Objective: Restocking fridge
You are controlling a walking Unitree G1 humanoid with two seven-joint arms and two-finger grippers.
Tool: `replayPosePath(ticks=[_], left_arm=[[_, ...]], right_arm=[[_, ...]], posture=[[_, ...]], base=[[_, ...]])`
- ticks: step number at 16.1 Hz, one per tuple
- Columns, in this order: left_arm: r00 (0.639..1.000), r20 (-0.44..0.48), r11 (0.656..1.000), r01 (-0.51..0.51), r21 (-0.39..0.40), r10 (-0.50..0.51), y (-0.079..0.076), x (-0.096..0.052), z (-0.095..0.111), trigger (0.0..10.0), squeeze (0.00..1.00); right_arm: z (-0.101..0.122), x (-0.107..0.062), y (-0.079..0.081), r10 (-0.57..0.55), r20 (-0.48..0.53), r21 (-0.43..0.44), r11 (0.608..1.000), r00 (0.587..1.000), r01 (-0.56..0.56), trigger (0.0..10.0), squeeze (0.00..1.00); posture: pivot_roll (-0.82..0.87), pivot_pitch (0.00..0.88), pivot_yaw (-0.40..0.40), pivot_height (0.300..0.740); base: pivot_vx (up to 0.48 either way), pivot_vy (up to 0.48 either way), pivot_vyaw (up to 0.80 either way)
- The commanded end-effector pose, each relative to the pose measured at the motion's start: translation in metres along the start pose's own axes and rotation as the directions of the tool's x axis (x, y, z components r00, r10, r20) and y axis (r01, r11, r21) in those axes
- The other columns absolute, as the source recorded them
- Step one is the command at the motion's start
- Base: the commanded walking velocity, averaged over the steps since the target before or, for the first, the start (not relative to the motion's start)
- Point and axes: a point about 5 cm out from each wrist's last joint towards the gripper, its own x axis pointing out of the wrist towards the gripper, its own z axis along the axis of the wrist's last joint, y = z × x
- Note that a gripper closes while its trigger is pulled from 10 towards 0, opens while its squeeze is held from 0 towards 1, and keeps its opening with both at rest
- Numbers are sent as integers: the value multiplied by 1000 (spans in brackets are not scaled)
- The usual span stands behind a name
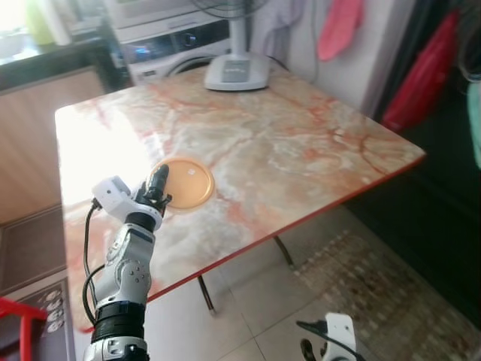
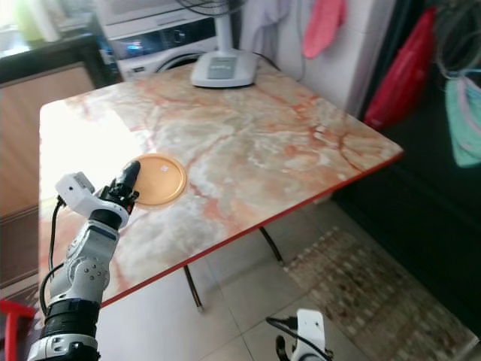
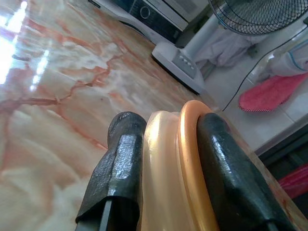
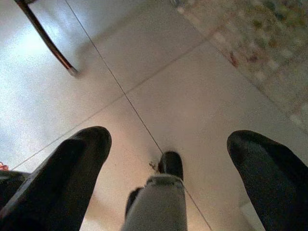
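- A marble-patterned surface (image 1: 301, 143) with a red edge is seen ahead, on thin metal legs over a tiled floor (image 1: 248, 301).
- An orange plastic lid (image 1: 184, 183) is held above the surface, toward 7 o'clock from the surface's middle.
- A small pale label is seen near the lid's centre; its writing is too small to be read.
- The left claw (image 1: 158, 183) is placed at the lid's 9 o'clock rim.
- In the left wrist view the lid's rim (image 3: 178, 163) is gripped between the two black fingers (image 3: 120, 159), so the left claw is clenched on the lid.
- The right claw (image 4: 166, 159) is held low over the floor, toward 5 o'clock from the surface, with its fingers spread apart and nothing between them.
- A white fan base (image 1: 237, 71) stands on the surface's far edge at 12 o'clock; buttons are seen on it, but no lettering can be read.
- A washing machine (image 1: 176, 45) stands behind the surface at 11 o'clock; no brand can be made out.
- A pink cloth (image 1: 338, 26) hangs at 1 o'clock, and a red bag (image 1: 421, 75) at 2 o'clock.
- A patterned rug (image 1: 376, 286) lies on the floor at 4 o'clock.
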Motion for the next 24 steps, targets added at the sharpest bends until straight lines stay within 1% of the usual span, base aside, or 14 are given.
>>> replayPosePath(ticks=[1,4,9,12,19,24], left_arm=[[1000,22,1000,3,3,-3,0,2,6,10000,0],[1000,22,1000,15,1,-15,-2,3,5,10000,0],[1000,25,1000,11,-3,-11,-1,3,4,10000,0],[999,38,999,27,22,-28,-5,5,7,10000,0],[999,39,1000,22,14,-23,-6,6,7,10000,0],[999,47,1000,20,23,-21,-7,7,9,10000,0]], right_arm=[[-10,-2,0,6,-24,5,1000,1000,-6,10000,0],[-13,-2,-1,5,-31,4,1000,1000,-5,10000,0],[-13,-2,-3,7,-33,-9,1000,999,-8,10000,0],[-11,-2,-3,11,-27,-15,1000,1000,-11,10000,0],[-8,-2,-4,9,-20,-13,1000,1000,-9,10000,0],[-6,-1,-4,14,-17,-17,1000,1000,-15,10000,0]], posture=[[0,0,99,740],[1,0,98,740],[3,0,90,740],[8,0,90,740],[11,0,89,740],[16,0,87,740]], base=[[0,0,-800],[0,0,-800],[0,0,-800],[0,-369,-800],[0,0,-800],[0,0,-800]])
